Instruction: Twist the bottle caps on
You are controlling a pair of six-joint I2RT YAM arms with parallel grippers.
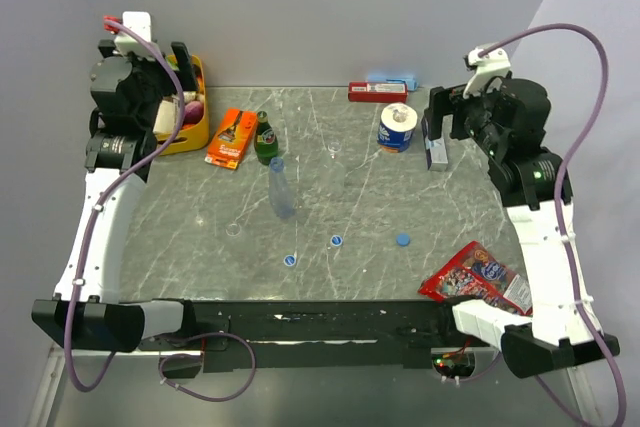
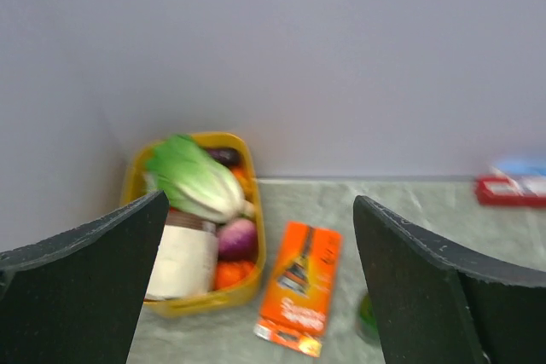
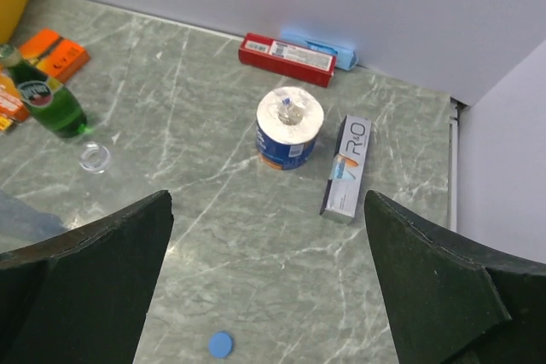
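Three blue bottle caps lie on the grey marble table near its front: one on the left, one in the middle, one on the right. The right one also shows in the right wrist view. A clear bottle stands upright mid-table. Two small clear rings, seemingly upright bottles seen from above, stand at the left and further back; the latter also shows in the right wrist view. My left gripper is open and empty, raised above the yellow basket. My right gripper is open and empty, raised at the back right.
A yellow basket of food stands back left, with an orange packet and a dark green glass bottle beside it. A blue-and-white paper roll, a slim grey box and a red box are at the back right. A red snack bag lies front right.
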